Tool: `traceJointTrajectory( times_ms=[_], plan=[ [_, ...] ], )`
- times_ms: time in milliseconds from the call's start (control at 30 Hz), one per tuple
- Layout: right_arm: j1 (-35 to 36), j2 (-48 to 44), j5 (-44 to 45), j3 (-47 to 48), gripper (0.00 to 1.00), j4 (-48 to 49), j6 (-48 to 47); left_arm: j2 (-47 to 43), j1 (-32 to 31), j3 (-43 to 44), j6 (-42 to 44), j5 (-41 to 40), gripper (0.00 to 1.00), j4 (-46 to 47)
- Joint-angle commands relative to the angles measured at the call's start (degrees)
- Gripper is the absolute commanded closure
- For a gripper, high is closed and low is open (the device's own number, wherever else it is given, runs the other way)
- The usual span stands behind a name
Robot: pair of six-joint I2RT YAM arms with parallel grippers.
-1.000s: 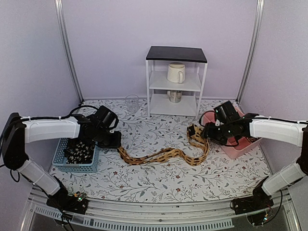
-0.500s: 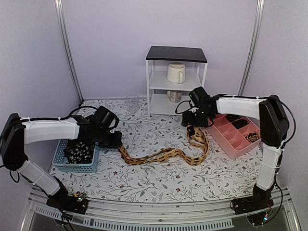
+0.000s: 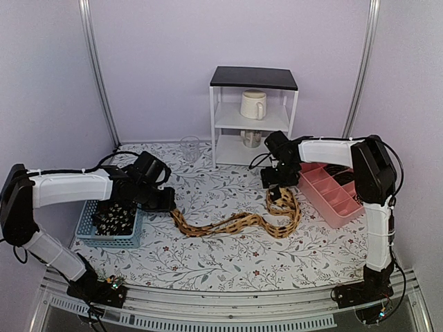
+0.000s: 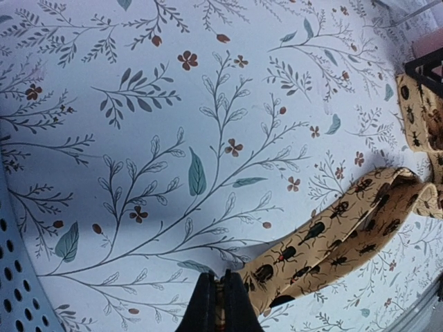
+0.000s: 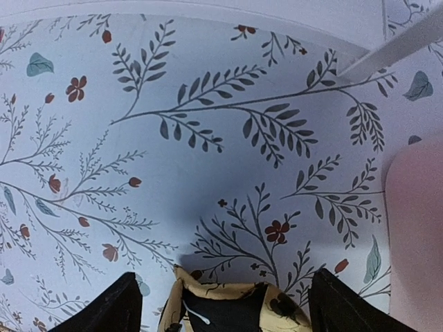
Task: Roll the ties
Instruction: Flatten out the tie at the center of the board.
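Note:
A tan-orange tie (image 3: 235,223) with dark beetle marks snakes across the floral table. My left gripper (image 3: 165,202) is shut on its narrow end. The left wrist view shows the closed gripper (image 4: 221,278) pinching the fabric, and the tie (image 4: 332,225) trailing off to the right. My right gripper (image 3: 275,182) stands open over the folded wide end (image 3: 280,200). In the right wrist view that end (image 5: 235,304), dark lining showing, lies between the spread fingers (image 5: 118,304) and is not gripped. Dark ties (image 3: 114,218) fill the basket.
A blue mesh basket (image 3: 88,235) sits under my left arm. The pink divided tray (image 3: 336,197) lies just right of my right gripper, and its edge (image 5: 415,228) shows in the right wrist view. A white shelf (image 3: 252,117) with a mug stands behind, a clear glass (image 3: 189,147) to its left.
My right arm swung left from over the pink tray to the tie's wide end and its jaws opened wider. The wide end still lies folded. The left arm stayed still.

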Motion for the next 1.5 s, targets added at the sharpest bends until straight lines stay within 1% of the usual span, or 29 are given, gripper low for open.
traceJointTrajectory(
  times_ms=[0, 100, 233, 300, 367, 467, 533, 600, 667, 700, 767, 933, 967, 1100, 1133, 1333, 1467],
  plan=[
    [-0.62, 1.56, -3.13, 1.96, 0.13, -0.78, -5.12, -1.09, -0.18, -0.3, 0.26, -0.31, 1.0, 0.68],
    [-0.65, 1.56, -7.39, 1.82, 0.13, -0.68, -9.76, -0.93, -0.18, -0.36, 0.22, -0.25, 1.0, 0.68],
    [-0.91, 2.45, -11.75, 2.67, 0.21, -1.76, -15.7, -1.04, -0.19, -0.47, 0.26, -0.31, 1.0, 0.68],
    [-1.29, 3.97, -13.08, 4.18, 0.22, -3.21, -17.32, -1.01, -0.19, -0.42, 0.26, -0.37, 1.0, 0.67],
    [-1.42, 5.52, -12.91, 5.55, 0.21, -4.49, -18.39, -1.1, -0.19, -0.44, 0.26, -0.38, 1.0, 0.68],
    [-1.43, 7.05, -12.87, 6.74, 0.18, -5.71, -19.89, -1.12, -0.19, -0.53, 0.26, -0.31, 1.0, 0.61],
    [-1.43, 7.67, -13.16, 7.36, 0.16, -6.44, -22.83, -1.11, -0.17, -0.64, 0.35, -0.41, 1.0, 0.59],
    [-1.38, 8.08, -13.68, 7.82, 0.15, -7.47, -24.31, -1.11, -0.19, -0.63, 0.35, -0.51, 1.0, 0.51],
    [-1.51, 8.35, -14.4, 8.12, 0.18, -8.64, -26.17, -1.11, -0.17, -0.57, 0.44, -0.56, 1.0, 0.42],
    [-1.66, 8.21, -14.65, 8.22, 0.2, -9.11, -26.51, -1.12, -0.12, -0.51, 0.44, -0.6, 1.0, 0.42],
    [-2.05, 7.62, -15.57, 8.12, 0.3, -9.67, -26.87, -1.05, -0.18, -0.39, 0.44, -0.73, 1.0, 0.33],
    [-2.78, 4.05, -14.72, 7.42, 0.65, -9.74, -25.68, -1.22, -0.19, -0.07, 0.44, -1.62, 1.0, -0.32],
    [-2.95, 3.02, -14.24, 7.32, 0.74, -9.65, -24.81, -1.29, -0.19, -0.03, 0.35, -1.76, 1.0, -0.45],
    [-3.18, -2.17, -12.63, 5.92, 0.96, -8.15, -21.31, -1.4, -0.19, 0.43, 0.4, -3.03, 1.0, -1.0],
    [-3.18, -3.58, -11.18, 5.54, 1.0, -7.78, -19.5, -1.37, -0.17, 0.74, 0.48, -3.29, 1.0, -1.22],
    [-3.25, -12.28, -0.31, 4.35, 1.0, -9.18, -8.8, -1.01, 0.14, 3.78, 1.12, -7.11, 1.0, -4.54],
    [-3.27, -21.52, 9.66, -0.23, 1.0, -11.4, 0.24, -1.84, 0.75, 4.79, 1.32, -8.86, 1.0, -5.73]
  ],
)
